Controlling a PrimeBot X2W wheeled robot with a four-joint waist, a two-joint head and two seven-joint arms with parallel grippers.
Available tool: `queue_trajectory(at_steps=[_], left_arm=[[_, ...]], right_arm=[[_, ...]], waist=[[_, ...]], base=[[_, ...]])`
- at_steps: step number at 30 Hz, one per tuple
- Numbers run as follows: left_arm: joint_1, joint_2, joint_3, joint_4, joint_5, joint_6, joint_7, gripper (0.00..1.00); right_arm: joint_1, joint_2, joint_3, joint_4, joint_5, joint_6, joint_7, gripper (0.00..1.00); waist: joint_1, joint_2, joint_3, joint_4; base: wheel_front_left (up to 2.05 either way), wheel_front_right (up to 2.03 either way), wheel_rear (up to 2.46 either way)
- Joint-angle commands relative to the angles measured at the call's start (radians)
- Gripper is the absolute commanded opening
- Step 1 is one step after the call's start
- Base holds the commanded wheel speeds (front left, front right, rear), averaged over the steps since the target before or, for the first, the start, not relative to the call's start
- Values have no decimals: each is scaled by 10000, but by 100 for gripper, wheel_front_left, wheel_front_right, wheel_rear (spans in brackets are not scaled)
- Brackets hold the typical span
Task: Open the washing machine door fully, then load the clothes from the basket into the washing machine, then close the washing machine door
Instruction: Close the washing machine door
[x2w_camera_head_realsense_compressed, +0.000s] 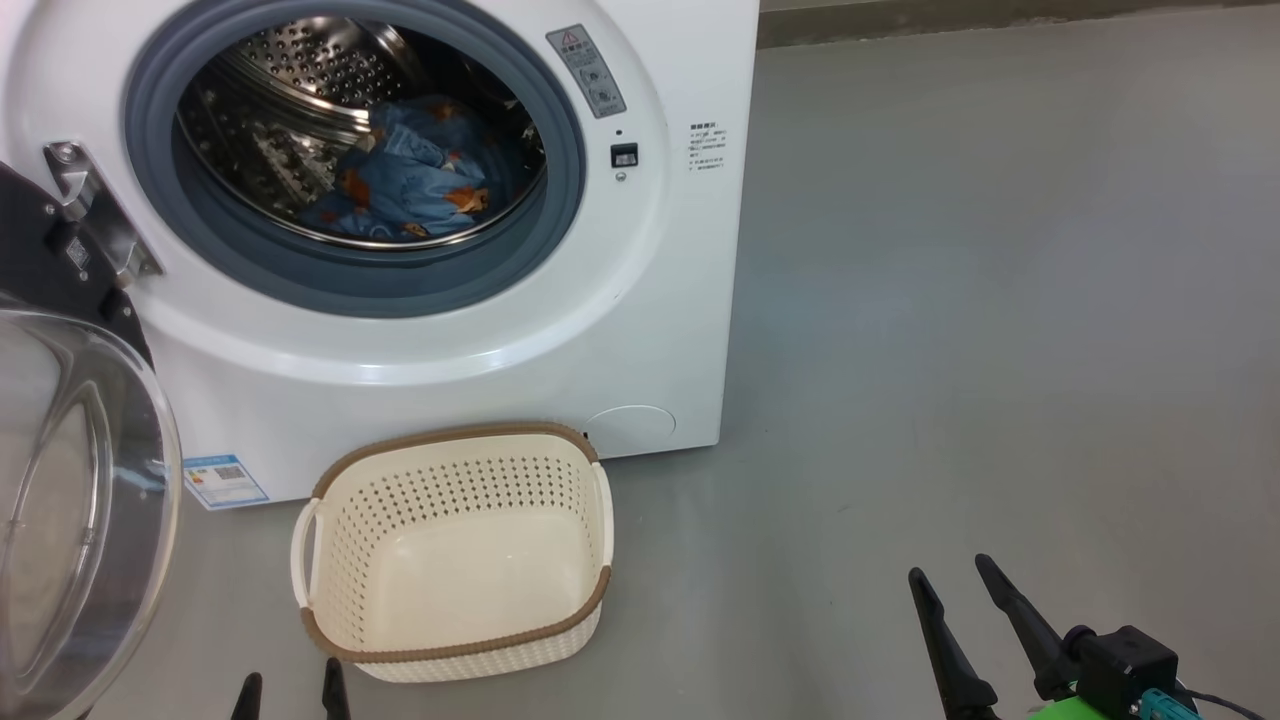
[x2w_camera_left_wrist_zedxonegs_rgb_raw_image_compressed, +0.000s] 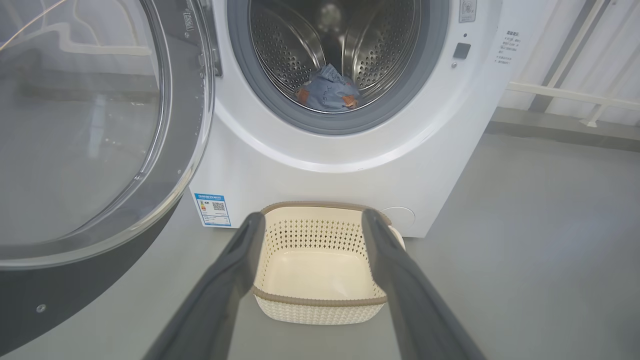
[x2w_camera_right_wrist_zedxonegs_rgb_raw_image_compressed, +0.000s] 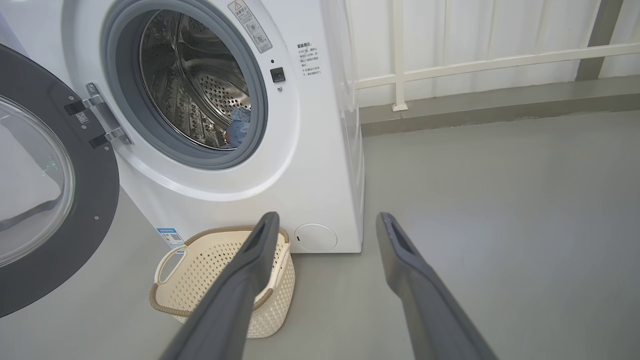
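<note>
Your left end effector (x2w_camera_head_realsense_compressed: 290, 693) and right end effector (x2w_camera_head_realsense_compressed: 950, 570) are both open; the clothes (x2w_camera_head_realsense_compressed: 420, 175) lie deep inside the washing machine (x2w_camera_head_realsense_compressed: 650, 330).

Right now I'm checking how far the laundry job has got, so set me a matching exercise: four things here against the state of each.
1. door
2. clothes
3. basket
4. right gripper

A. empty, on the floor
B. fingers apart, holding nothing
C. swung open
D. lying in the drum

Pairs: 1-C; 2-D; 3-A; 4-B
</note>
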Motion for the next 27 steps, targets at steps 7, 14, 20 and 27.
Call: queue_trajectory(at_steps=[7,14,20,27], left_arm=[[-316,89,200,-166,92,64,-65,100],[-279,89,185,-204,118,128,-65,100],[-219,89,284,-218,160,104,-65,100],[14,89,283,-302,186,141,-65,100]], right_arm=[[-98,-71,164,-243,-133,16,-49,100],[-128,-95,204,-235,-145,16,-49,100],[-233,-188,318,-198,-130,16,-49,100],[-240,-217,452,-146,-88,16,-49,100]], waist=[[0,0,-15,229],[0,0,-108,1020],[0,0,-239,2143],[0,0,-432,3802]], base=[[0,0,0],[0,0,0],[0,0,0],[0,0,0]])
